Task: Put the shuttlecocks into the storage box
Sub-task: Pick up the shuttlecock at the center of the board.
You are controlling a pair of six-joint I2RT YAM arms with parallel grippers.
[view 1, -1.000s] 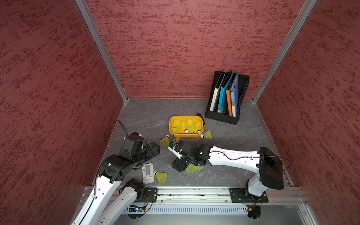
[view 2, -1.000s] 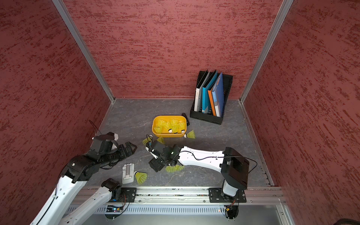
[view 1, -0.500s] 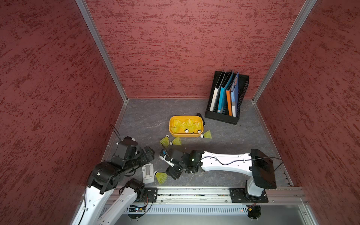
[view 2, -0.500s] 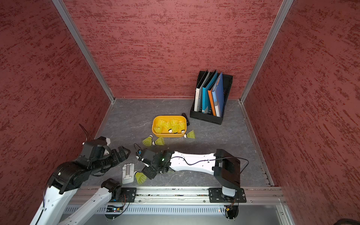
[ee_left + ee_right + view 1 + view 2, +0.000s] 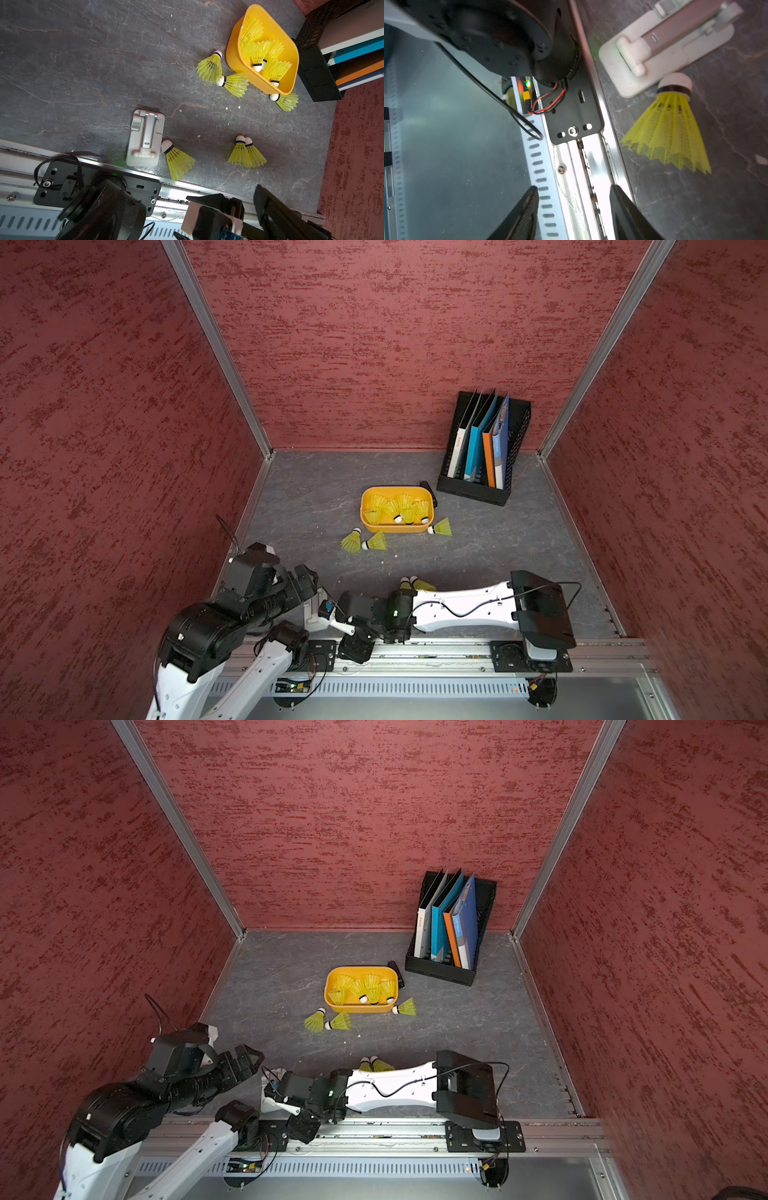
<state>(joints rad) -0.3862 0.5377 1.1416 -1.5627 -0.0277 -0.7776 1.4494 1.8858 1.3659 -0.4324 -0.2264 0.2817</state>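
Picking step: the right gripper [image 5: 574, 188], jaws apart and empty, hangs over the near rail beside a shuttlecock [image 5: 668, 128] by the stand [image 5: 145, 137]. Next it should straddle the skirt, close, and carry it far to the box [image 5: 382, 528]. The left gripper [image 5: 251, 1067] gapes, empty.

A black file rack [image 5: 478, 489] holds upright folders [image 5: 473, 448] on the grey desk [image 5: 316, 497]; a white stand [image 5: 145, 137] lies flat.

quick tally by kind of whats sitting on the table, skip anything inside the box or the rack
shuttlecocks loose on the table: 6 (three by the box, a pair together, one beside the stand)
storage box: 1
file rack: 1
grey folding stand: 1
small black item behind the box: 1
total: 10
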